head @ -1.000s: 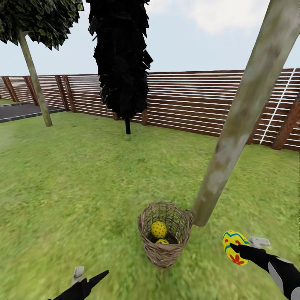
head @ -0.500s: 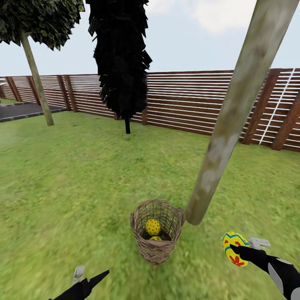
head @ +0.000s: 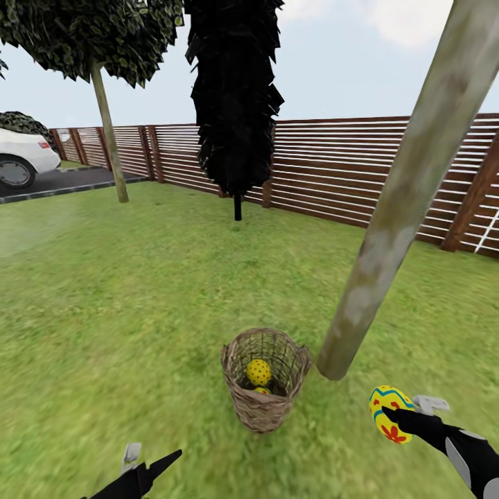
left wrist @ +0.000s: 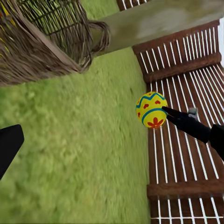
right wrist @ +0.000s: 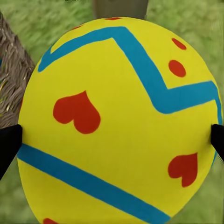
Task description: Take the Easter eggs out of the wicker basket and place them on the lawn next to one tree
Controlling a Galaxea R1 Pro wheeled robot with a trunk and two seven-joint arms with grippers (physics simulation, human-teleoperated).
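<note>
grass all round, slatted fence behind. right pincer (head: 396,418) clamps one easter egg (head: 389,413) across its middle; smooth, rigid, likely light, so it could slip. ahead and inward sits the wicker basket (head: 265,378) holding two eggs (head: 258,372), beside the tree (head: 388,229). left pincer (head: 147,463) spread, empty.

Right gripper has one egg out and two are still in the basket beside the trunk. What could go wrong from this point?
1. The held egg is pinched only at its sides by the right gripper, above the lawn; its rounded shell could slip and roll off.
2. The basket stands close to the tree; lowering the egg there might bump either.
3. Two eggs sit deep in the basket; the left gripper could tip it when reaching in.
</note>
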